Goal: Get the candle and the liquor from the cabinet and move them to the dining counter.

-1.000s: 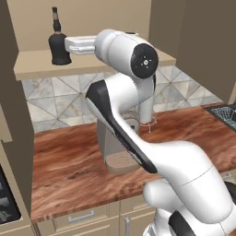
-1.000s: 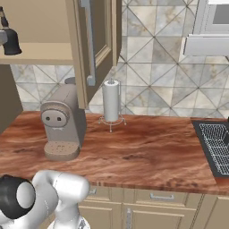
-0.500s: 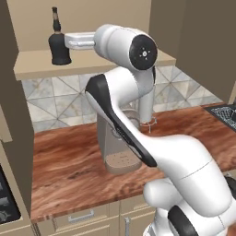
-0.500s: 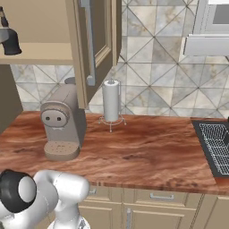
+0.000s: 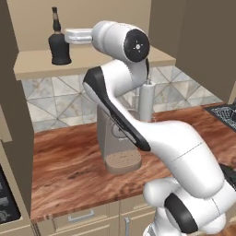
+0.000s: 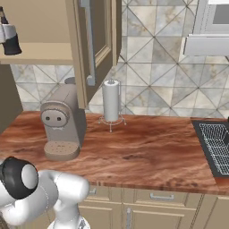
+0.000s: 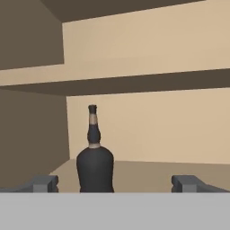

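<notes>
Reaching deeper than it did a second ago, the white arm has brought its two-finger gripper (image 7: 115,184) up to the squat, bell-shaped black liquor bottle (image 5: 59,42) on the bottom shelf of the tan wall cabinet (image 5: 92,60), while the bottle itself has not shifted. Seen from the hand, the jaws stand at their widest and hold nothing; the bottle (image 7: 94,166) sits between the two dark fingertips (image 7: 42,183) but nearer the left-hand one, with bare shelf on the other side.

To take it cleanly, the hand should probably slide sideways until the belly is centred, then ease forward so the pads close on the neck, above the body (the thin neck with its pale band and small stopper offers enough to hold). Closing off-centre would likely nudge the bottle across the shelf or tip it.

The bottle looks smooth, matte and rounded, a shape that may slip under a high pinch. The cabinet interior is flat, plain beige, its open panelled door (image 6: 96,44) carrying a long metal bar handle (image 6: 89,42). Below lies a reddish wood-grain worktop (image 6: 147,147) with a tall beige coffee machine (image 6: 62,123), a white paper-towel roll on a wire stand (image 6: 111,102) and a diamond-tiled wall behind.
</notes>
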Controlling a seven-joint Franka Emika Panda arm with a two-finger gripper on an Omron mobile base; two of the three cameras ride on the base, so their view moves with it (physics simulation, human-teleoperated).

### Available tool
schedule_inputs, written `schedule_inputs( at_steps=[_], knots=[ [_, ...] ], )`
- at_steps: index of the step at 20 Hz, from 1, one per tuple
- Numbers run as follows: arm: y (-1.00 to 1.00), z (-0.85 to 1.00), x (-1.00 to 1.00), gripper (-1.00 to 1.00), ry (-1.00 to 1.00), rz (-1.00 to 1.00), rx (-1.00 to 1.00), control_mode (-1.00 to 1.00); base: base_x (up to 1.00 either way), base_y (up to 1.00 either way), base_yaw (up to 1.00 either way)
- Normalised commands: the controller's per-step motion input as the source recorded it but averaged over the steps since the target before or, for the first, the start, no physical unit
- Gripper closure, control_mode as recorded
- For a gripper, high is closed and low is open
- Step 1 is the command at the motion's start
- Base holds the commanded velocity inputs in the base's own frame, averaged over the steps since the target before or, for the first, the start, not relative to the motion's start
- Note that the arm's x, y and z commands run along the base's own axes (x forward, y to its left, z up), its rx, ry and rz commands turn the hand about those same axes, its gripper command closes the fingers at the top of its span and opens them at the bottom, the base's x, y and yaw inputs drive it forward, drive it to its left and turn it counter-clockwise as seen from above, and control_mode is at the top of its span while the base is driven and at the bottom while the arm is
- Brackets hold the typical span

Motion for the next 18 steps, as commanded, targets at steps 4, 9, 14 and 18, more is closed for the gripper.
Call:
schedule_inputs(
  at_steps=[4, 9, 14, 18],
  knots=[
    [0.02, 0.22, 0.37, -1.00, 0.00, 0.00, 0.00, -1.00, 0.00, 0.00, 0.00],
    [0.30, 0.22, 0.32, -1.00, 0.02, 0.00, -0.04, -1.00, 0.00, 0.00, 0.00],
    [0.47, 0.00, 0.20, -1.00, 0.05, 0.00, -0.06, -1.00, 0.00, 0.00, 0.00],
    [0.15, 0.00, 0.20, -1.00, 0.05, 0.00, 0.00, -1.00, 0.00, 0.00, 0.00]
  ],
)
